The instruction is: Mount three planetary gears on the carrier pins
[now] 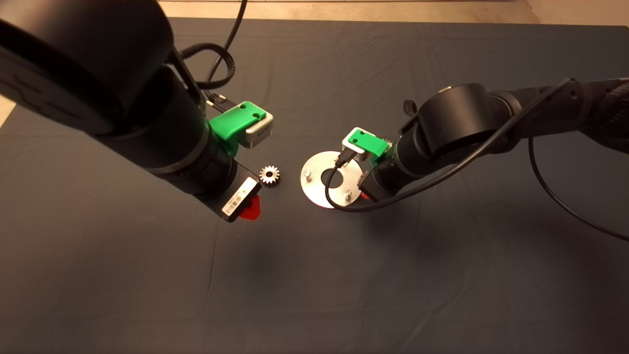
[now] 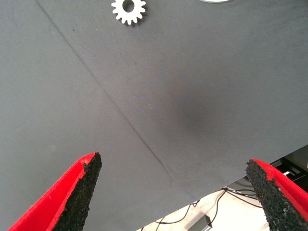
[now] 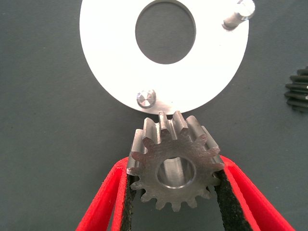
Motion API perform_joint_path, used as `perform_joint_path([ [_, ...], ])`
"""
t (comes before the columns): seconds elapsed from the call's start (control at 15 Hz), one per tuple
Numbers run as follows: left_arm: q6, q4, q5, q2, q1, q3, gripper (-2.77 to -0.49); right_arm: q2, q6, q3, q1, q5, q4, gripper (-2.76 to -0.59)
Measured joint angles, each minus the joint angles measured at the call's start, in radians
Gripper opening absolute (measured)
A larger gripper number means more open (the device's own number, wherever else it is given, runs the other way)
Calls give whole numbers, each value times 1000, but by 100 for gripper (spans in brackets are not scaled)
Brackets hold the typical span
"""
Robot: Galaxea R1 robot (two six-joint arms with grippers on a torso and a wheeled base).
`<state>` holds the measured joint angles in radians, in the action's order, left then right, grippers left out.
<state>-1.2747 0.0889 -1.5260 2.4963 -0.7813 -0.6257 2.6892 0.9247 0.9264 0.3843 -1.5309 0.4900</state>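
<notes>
My right gripper (image 3: 175, 168) is shut on a planetary gear (image 3: 173, 171), held flat just above the mat at the rim of the shiny disc (image 3: 110, 57). Two carrier pins show, one (image 3: 146, 97) right in front of the held gear and one (image 3: 238, 14) further round. In the head view the disc (image 1: 314, 189) lies mid-mat with the right arm over its right side. A second gear (image 1: 269, 175) lies on the mat left of the disc. My left gripper (image 2: 175, 183) hovers open beside that gear (image 2: 128, 9), its fingers wide apart and holding nothing. A third gear (image 3: 299, 89) lies beyond the disc.
The dark mat (image 1: 314, 285) spreads wide in front of both arms. Black cables (image 1: 555, 196) hang from the right arm. The mat's edge and the floor with cables (image 2: 216, 216) show in the left wrist view.
</notes>
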Motion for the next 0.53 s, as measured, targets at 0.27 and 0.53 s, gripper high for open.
perform_joint_path([
  [0.27, 0, 0, 0, 0, 0, 0, -109, 14, 0, 1, 7, -3, -17, -234],
  [0.53, 0, 0, 0, 0, 0, 0, -109, 24, 0, 1, 12, -3, -20, -234],
])
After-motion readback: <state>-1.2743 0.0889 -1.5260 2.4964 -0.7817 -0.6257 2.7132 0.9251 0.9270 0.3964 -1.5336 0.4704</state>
